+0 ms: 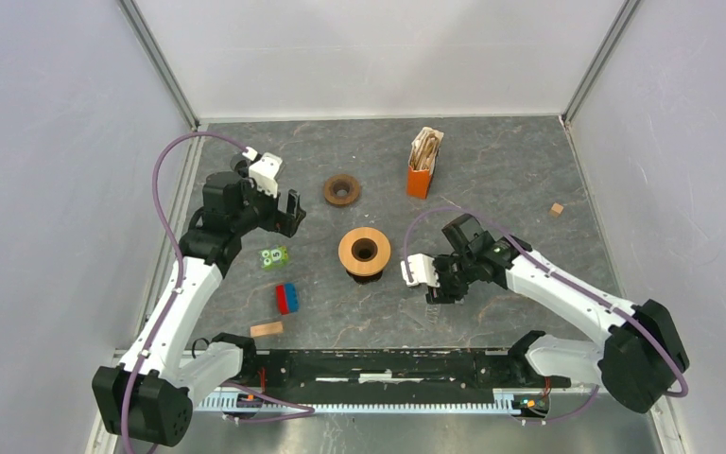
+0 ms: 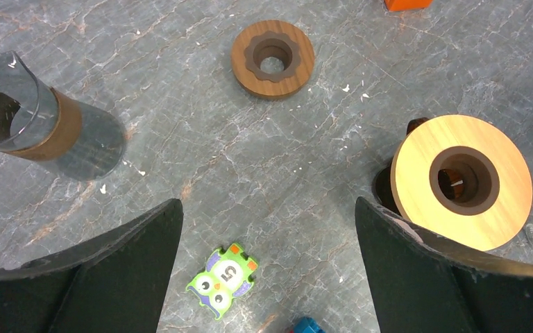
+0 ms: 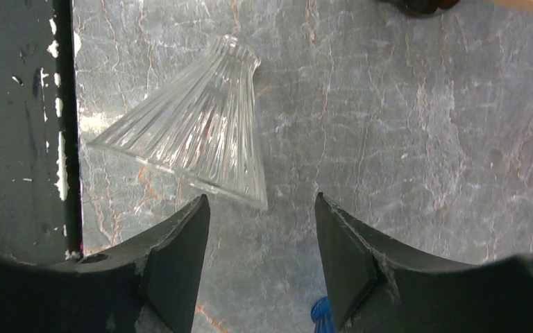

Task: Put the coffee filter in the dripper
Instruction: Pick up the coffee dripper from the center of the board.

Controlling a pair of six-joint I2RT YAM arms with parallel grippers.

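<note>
A grey tabletop point(image 1: 492, 180) fills the enclosure, its surface marbled like stone, with pale veins and rust-brown streaks; in the left wrist view small white flecks dot it. Three plain walls close it in: a back wall point(image 1: 378, 57), a left wall point(image 1: 47, 189) and a right wall point(image 1: 690, 170), all bare, matte and faintly lilac. A slim metal left post point(image 1: 163, 66) and a right post point(image 1: 597, 61) stand in the far corners, leaning outward in the top view. Along the near edge runs a black rail point(image 1: 388, 364), scuffed with white marks. The light is soft and even; shadows on the tabletop are faint and short; no wall carries a glare.
</note>
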